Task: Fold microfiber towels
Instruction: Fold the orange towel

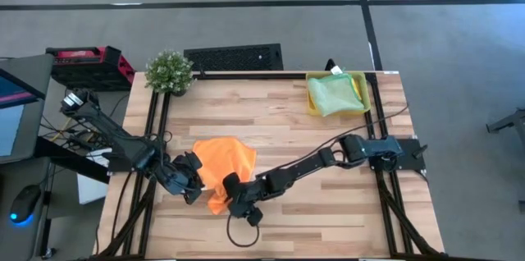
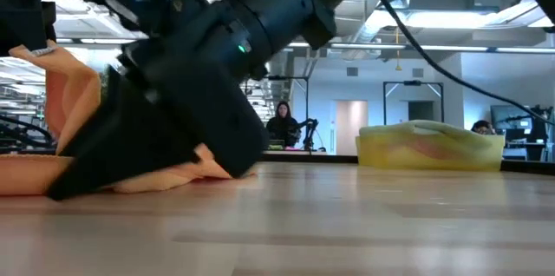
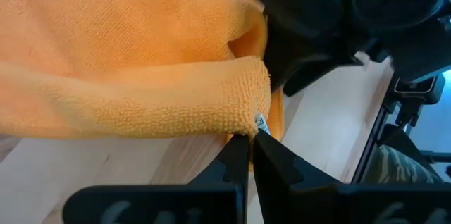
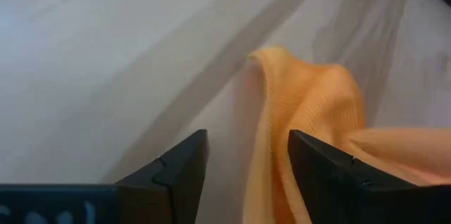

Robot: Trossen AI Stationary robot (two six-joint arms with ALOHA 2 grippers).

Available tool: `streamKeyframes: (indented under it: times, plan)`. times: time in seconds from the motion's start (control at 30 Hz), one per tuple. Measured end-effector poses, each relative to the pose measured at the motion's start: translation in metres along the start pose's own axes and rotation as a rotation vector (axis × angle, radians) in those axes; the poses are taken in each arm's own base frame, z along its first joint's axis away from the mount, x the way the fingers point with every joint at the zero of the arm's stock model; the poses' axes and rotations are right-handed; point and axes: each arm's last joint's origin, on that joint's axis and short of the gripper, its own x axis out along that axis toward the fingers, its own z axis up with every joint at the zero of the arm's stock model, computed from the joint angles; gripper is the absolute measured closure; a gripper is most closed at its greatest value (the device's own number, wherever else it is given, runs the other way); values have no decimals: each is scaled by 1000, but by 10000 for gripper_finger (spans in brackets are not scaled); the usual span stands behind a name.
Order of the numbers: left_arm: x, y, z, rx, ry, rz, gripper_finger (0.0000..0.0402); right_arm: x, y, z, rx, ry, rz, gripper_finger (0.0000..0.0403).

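Note:
An orange towel lies bunched on the wooden table near its middle. My left gripper is at the towel's left near side, shut on a corner of it. My right gripper is low at the towel's near edge and open. A raised ridge of the orange cloth lies just ahead of its fingers and runs back between them. A pale green towel lies in the yellow tray at the far right. The pink and yellow towels are out of view. My left gripper pinches the orange towel's corner, where a small white tag sits, between its two fingertips. The cloth there is doubled over into a thick fold. The corner is held well above the table and the rest of the towel lies on the wood. I cannot tell whether my right gripper touches the cloth between its open fingers.
A potted plant stands at the far left corner. The yellow tray also shows in the low view. A dark cable loops on the table near the front edge. Bare wood lies to the right of my right gripper.

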Motion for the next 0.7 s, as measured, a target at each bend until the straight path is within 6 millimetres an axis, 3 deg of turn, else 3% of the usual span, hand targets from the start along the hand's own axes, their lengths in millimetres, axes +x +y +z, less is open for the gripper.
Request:
streamKeyframes:
  times: [0.2,0.33,0.47,0.63,0.7]
  plan:
    - [0,0,0,-1,0,-2,401,7,2,-1,7,-28,27,183]
    - [0,0,0,-2,3,-3,401,7,2,-1,5,-24,31,212]
    - [0,0,0,0,7,-4,401,7,3,-2,51,-18,35,272]
    - [0,0,0,2,9,-4,401,7,2,-3,69,0,12,377]
    - [0,0,-1,3,14,-6,401,7,3,-2,69,6,11,391]
